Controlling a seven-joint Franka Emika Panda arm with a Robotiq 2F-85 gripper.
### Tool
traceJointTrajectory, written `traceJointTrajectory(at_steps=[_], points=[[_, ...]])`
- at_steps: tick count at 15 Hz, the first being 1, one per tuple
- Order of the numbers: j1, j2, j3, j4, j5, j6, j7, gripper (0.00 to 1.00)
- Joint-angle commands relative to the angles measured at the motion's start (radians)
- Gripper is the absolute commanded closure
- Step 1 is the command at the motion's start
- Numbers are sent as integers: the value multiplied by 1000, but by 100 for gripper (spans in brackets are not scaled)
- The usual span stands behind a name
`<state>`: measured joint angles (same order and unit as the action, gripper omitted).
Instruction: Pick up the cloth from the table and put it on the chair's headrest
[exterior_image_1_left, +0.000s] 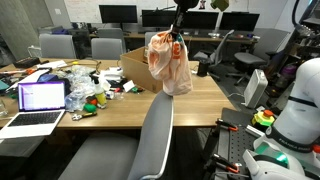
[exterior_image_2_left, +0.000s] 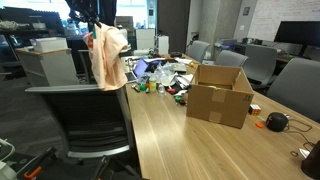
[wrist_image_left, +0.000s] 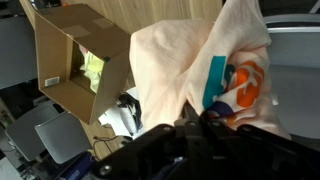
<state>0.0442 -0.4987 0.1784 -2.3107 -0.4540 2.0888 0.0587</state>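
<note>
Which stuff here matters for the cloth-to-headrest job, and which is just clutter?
Job: cream-beige printed cloth hanging from the gripper; grey fabric chair's headrest; light-brown wooden table.
Lying about: open brown cardboard box; open laptop; colourful small-item clutter.

The tool (exterior_image_2_left: 91, 26) holds the cloth (exterior_image_2_left: 108, 55) dangling close above the chair's headrest (exterior_image_2_left: 72, 90), beside the table (exterior_image_2_left: 190, 148)

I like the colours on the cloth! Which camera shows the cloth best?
The wrist view: the cloth shows up large, with teal and orange patches clear. In both exterior views the cloth hangs whole but small from the end effector.
</note>
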Motion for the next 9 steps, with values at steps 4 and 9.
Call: traceJointTrajectory(at_steps=[4,9], points=[[58,32,3,35,41,-49,-81,99],[82,40,25,33,25,-74,-88,99]])
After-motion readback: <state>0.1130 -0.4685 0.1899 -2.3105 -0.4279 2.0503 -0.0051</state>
